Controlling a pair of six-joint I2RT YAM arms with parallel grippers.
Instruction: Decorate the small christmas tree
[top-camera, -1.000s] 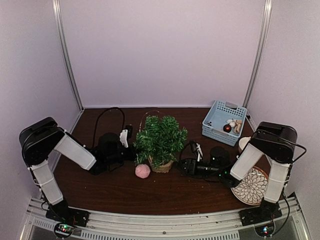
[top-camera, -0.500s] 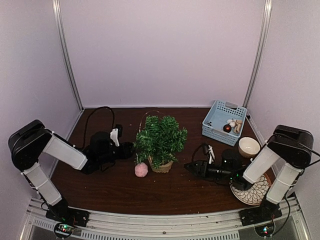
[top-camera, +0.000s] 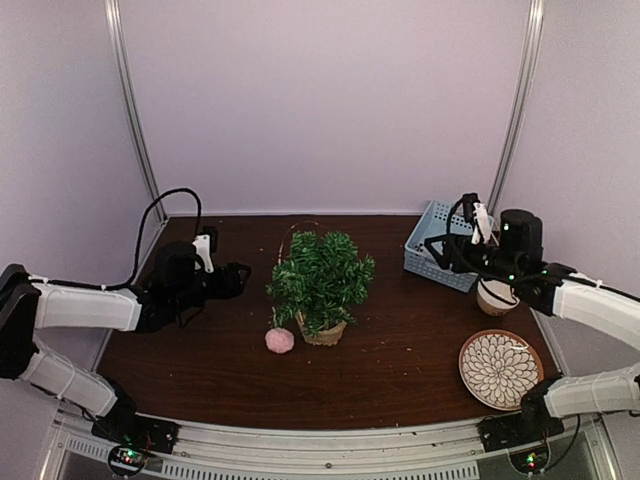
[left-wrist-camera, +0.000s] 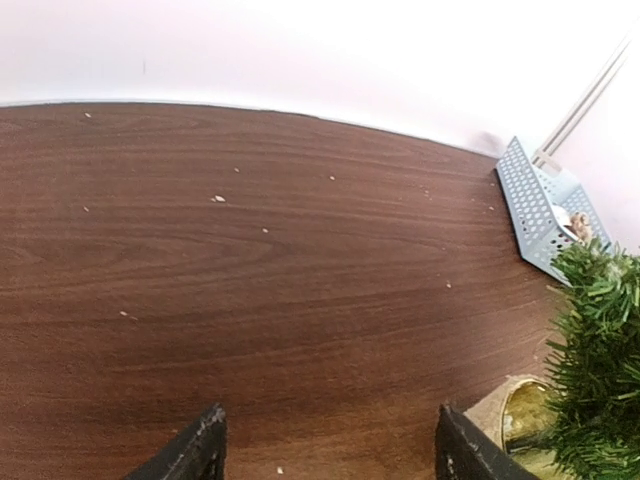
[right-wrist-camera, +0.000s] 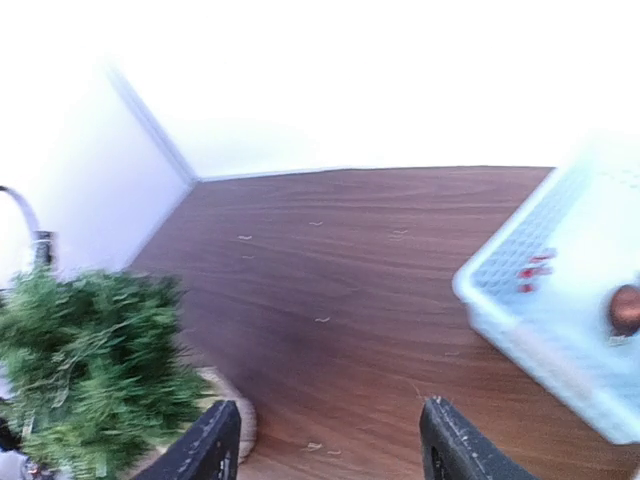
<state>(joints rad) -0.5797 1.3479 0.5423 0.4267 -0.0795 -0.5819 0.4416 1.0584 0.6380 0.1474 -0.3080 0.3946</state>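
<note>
The small christmas tree (top-camera: 320, 280) stands upright in its tan pot near the middle of the dark wood counter (top-camera: 390, 385), with just one ornament visible on its bushy green branches. A fuzzy pink ball (top-camera: 280, 340) hangs from the tree just beside the pot, on its near left side.

To the tree's left, the left claw (left-wrist-camera: 327, 452) hangs low over the counter and points toward the tree without touching it. Its two black fingers are spread apart, and only bare wood shows between them. At the back right, the right claw (right-wrist-camera: 330, 442) is raised near the left side of a pale blue basket (top-camera: 440, 225). Its fingers also stand apart, with nothing between them. The blurred right wrist view shows a dark round bauble (right-wrist-camera: 625, 310) and some small red pieces inside the basket.

A cream bowl (top-camera: 493, 297) sits just in front of the basket, partly hidden by the right arm. A round patterned plate (top-camera: 499, 369) lies nearer the front edge, well apart from the tree.
</note>
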